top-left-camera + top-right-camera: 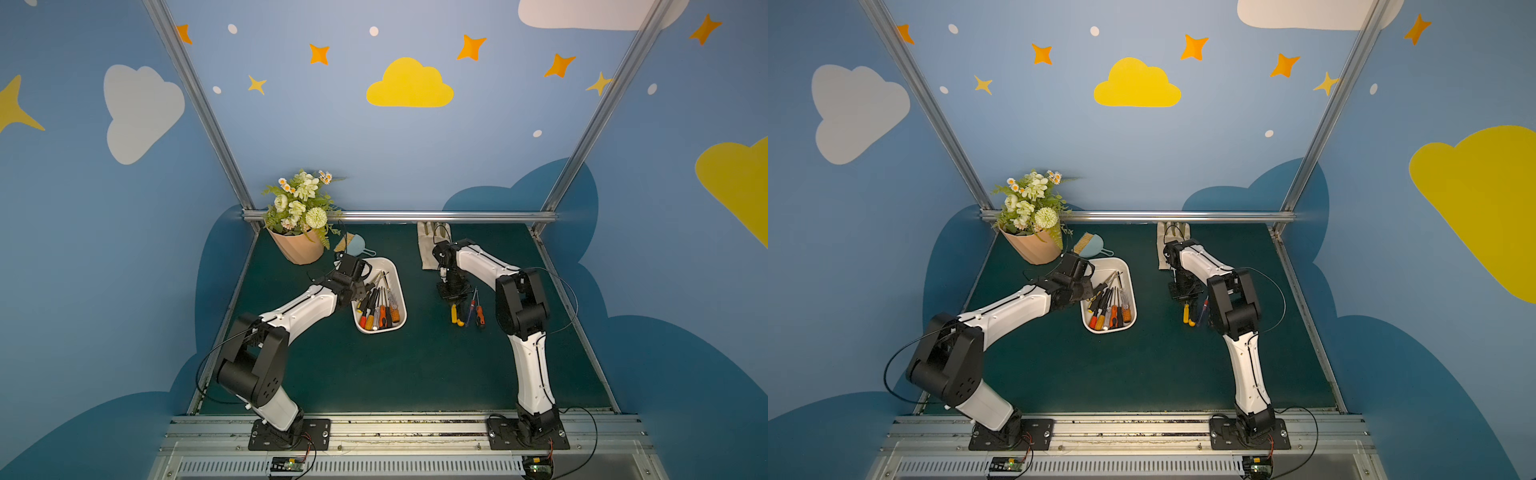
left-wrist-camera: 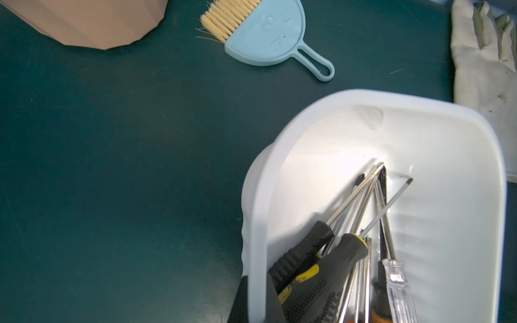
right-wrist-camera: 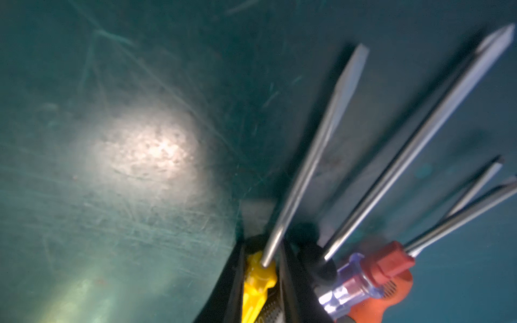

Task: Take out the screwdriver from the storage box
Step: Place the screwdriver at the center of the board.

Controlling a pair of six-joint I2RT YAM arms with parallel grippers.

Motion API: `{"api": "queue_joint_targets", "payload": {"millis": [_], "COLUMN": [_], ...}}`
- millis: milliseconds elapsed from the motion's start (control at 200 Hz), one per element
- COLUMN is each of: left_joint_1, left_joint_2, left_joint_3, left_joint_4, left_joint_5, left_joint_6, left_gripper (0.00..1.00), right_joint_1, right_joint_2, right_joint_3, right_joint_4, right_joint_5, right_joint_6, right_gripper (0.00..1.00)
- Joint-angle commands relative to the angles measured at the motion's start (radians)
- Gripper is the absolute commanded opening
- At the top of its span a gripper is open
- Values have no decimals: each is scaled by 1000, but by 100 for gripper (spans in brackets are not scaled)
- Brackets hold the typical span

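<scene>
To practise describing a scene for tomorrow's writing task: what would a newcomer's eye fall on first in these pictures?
The white storage box, crammed with screwdrivers, sits left of centre on the green table, the left gripper shut on its rim. Right of it, loose screwdrivers lie on the table, a yellow-handled screwdriver between the right gripper's jaws. A peach flower pot stands at the back left.

Screwdrivers [image 1: 380, 309] lie in the storage box [image 1: 382, 266], more screwdrivers [image 1: 480, 314] to its right
</scene>
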Motion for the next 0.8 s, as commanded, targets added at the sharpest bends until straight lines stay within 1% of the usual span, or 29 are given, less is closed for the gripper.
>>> {"api": "queue_joint_targets", "payload": {"millis": [0,115,300,586,666,796], "left_joint_1": [6,6,5,6,7,6], "left_joint_2": [-19,-21,-19,-29,-39,-46], "left_joint_3": [50,50,51,32,14,1], "left_joint_4": [51,51,53,86,125,153], "left_joint_5": [-1,-1,5,23,51,75], "left_joint_6": [-9,-9,-10,-19,-20,-13], "left_gripper": [2,2,2,2,2,2], "right_joint_1": [-1,-2,4,55,74,111], "right_joint_2": [21,-17,-128,-326,-367,-401], "right_joint_3": [-12,-21,-48,-70,-73,-79], "right_joint_4": [2,18,68,141,169,219], "right_joint_5": [-21,-25,-40,-14,-53,-172], "right_joint_6": [12,23,34,24,24,42], "right_gripper": [27,28,32,41,43,43]}}
